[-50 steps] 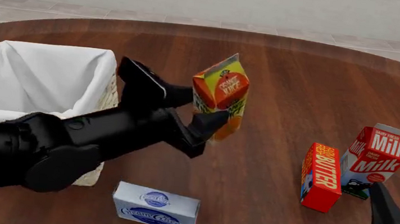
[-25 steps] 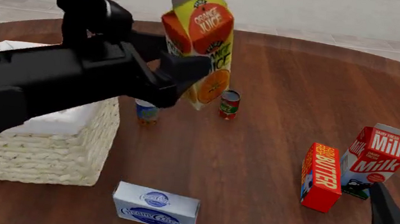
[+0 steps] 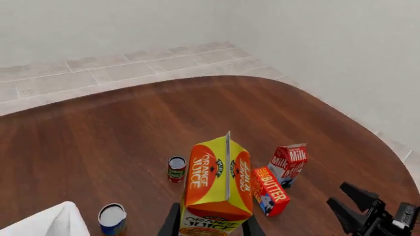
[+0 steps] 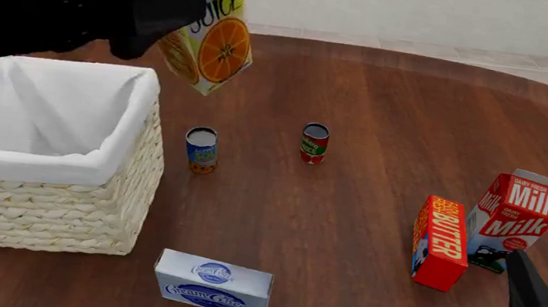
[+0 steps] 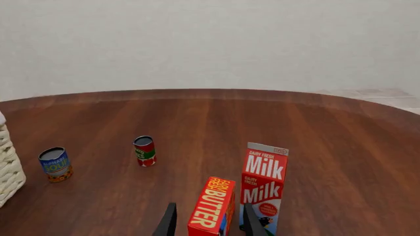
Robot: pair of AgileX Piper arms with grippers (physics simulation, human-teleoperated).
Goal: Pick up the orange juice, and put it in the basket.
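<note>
Orange juice (image 4: pixel 208 31): pinched in left claw (image 4: pixel 157 1), raised beside basket (image 4: pixel 4 161). Advice: carry leftward above lining, lower, then release.

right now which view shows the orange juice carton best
The left wrist view: the orange and yellow gable-top juice carton fills the foreground with both printed faces readable, held between the left gripper jaws. The front view shows only its lower part, cut by the frame's top edge and partly hidden by the arm. The right wrist view misses it.
</note>
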